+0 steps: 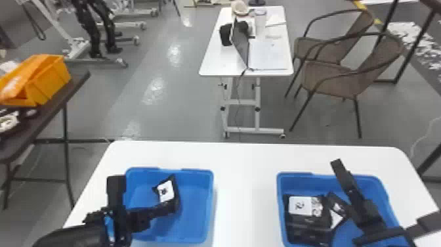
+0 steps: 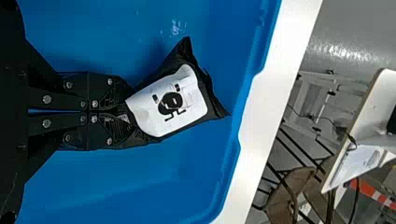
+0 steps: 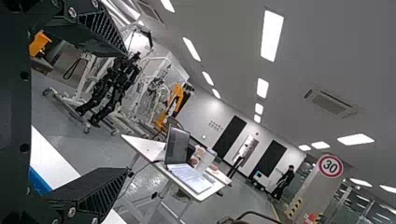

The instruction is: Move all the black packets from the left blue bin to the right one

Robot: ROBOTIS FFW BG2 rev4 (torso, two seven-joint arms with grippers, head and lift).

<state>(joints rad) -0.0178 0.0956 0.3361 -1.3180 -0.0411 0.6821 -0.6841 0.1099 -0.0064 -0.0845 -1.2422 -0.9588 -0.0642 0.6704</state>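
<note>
Black packet: the packet (image 2: 211,100) juts out past the left fingertips, one end pinched between them, its pointed far corners free; it is within the outline of the left blue bin (image 1: 211,200).
White label: the label (image 2: 192,100) faces outward, starting just beyond the pads.
Left gripper: the fingers (image 2: 100,86) of the left gripper (image 2: 127,112) are clamped on the packet's near end.
Likely feel: light and soft, creased film over a filling that gives; more apt to sag or swivel about the pinched end than to break.
Slip risk: the film may be slick, so a thin bite at the tips could let it slide.
Where to hold: this end grip should serve for a gentle lift; for a regrasp, take it across the fuller middle, deeper between the pads, squeezing moderately.
Bin floor: whether the packet touches it below the fingers, I cannot tell.
Right gripper: the right gripper (image 3: 128,113) has its fingers well apart, nothing between them.
Right blue bin: the bin (image 1: 297,174) is well off to the right of the left fingers and beneath the right ones, with black packets (image 1: 303,221) inside.
White table: the table (image 1: 246,197) spans the space between both sets of fingers.
</note>
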